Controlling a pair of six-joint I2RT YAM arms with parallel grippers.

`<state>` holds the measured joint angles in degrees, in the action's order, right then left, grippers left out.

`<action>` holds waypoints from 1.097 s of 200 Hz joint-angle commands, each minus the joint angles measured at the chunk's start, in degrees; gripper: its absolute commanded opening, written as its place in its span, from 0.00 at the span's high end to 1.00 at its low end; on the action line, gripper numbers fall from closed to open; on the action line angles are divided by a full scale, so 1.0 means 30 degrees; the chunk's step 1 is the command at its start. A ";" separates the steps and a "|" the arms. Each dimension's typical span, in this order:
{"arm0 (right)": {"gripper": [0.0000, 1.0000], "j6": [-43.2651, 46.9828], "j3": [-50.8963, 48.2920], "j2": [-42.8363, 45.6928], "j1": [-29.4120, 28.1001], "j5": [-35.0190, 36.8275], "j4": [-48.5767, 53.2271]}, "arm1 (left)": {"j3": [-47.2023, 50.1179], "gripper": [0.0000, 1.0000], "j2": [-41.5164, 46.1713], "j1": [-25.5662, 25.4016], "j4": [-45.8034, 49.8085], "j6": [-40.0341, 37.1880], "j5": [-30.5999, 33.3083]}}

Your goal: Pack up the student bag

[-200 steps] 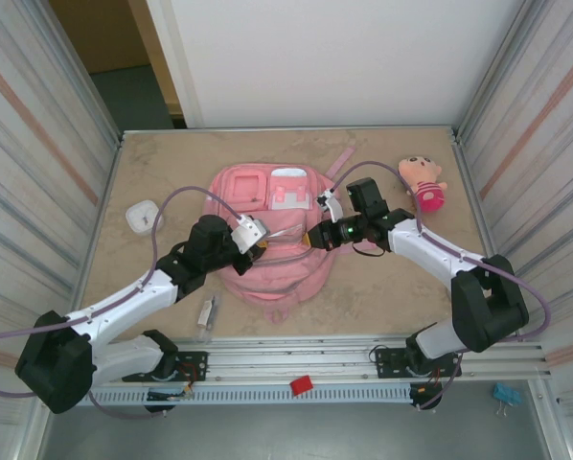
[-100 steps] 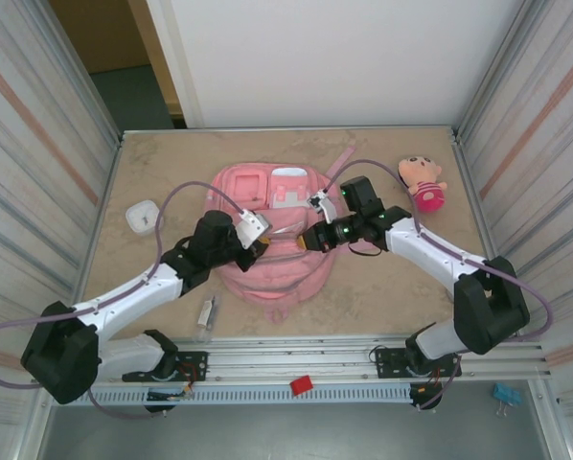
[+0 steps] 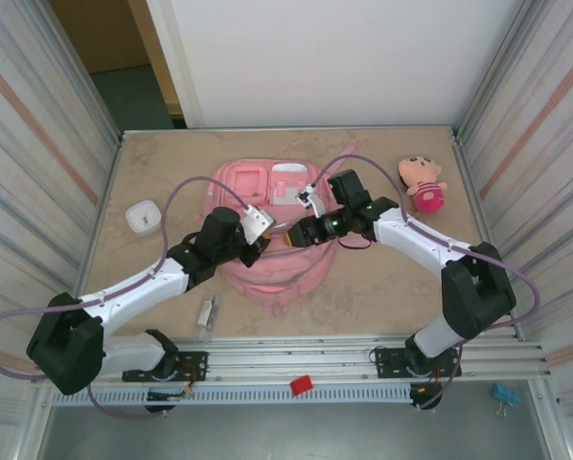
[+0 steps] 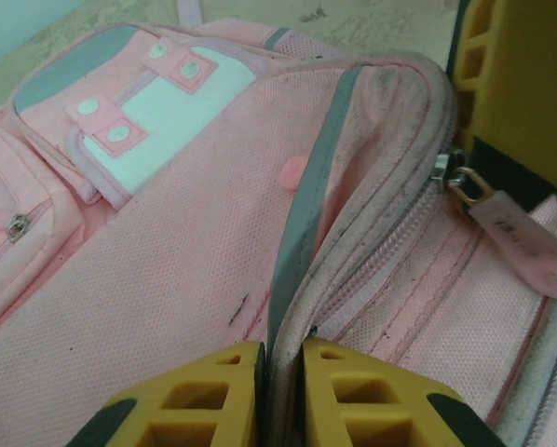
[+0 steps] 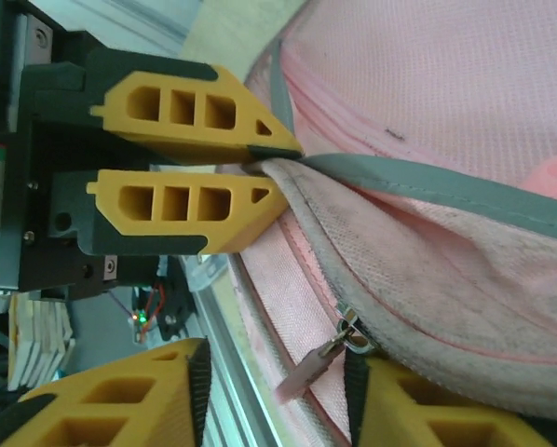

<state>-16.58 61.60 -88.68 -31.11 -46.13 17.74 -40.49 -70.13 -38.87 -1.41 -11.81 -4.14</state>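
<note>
The student bag point(image 3: 275, 276), a pink fabric backpack, lies flat at the middle of the table point(image 3: 382, 287), its white and clear panels toward 12 o'clock and its lower end toward 6 o'clock. Along its main opening runs a grey-trimmed rim point(image 4: 306, 214) with a soiled zip track beside it. The left gripper point(image 3: 264, 249) reaches in from 8 o'clock, and its wrist view shows the two yellow fingers point(image 4: 195, 396) pressed together on that grey rim, the fabric pinched between them. The right gripper point(image 3: 289, 237) comes in from 3 o'clock and faces the left one, tips near each other over the bag's middle. In the right wrist view its fingers point(image 5: 120, 400) stand apart, with the metal slider and pink zip pull point(image 5: 308, 370) hanging in the gap; whether the pull touches a finger cannot be told. A doll in a pink dress point(image 3: 423, 182) lies at 2 o'clock from the bag, well apart. A small white rounded case point(image 3: 143, 217) sits at 9 o'clock, and a slim clear item point(image 3: 207, 312) lies at 7 o'clock by the near edge.
</note>
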 commanded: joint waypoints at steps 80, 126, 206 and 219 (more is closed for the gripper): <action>0.56 -0.5989 -0.0672 -0.2303 0.2197 -0.1597 -0.6419 | 0.0633 0.82 0.1228 -0.0166 -0.1761 -0.1712 -0.0460; 0.88 -0.7502 -0.0203 -0.3317 0.2239 -0.1778 -0.7494 | 0.0349 0.77 0.1407 -0.0197 -0.0892 -0.1113 -0.0044; 0.95 -0.7432 -0.0188 -0.2340 0.1811 -0.1370 -0.7255 | -0.1403 0.44 0.0821 -0.0749 0.2784 1.0111 -0.0916; 0.95 -0.7199 -0.0089 -0.2104 0.1672 -0.1320 -0.6990 | -0.1808 0.44 0.0493 -0.0753 0.3353 1.1091 -0.0883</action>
<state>-38.83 59.27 -98.02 -25.12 -51.62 -2.76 -42.41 -67.37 -40.91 3.77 10.22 -6.31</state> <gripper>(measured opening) 0.115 0.562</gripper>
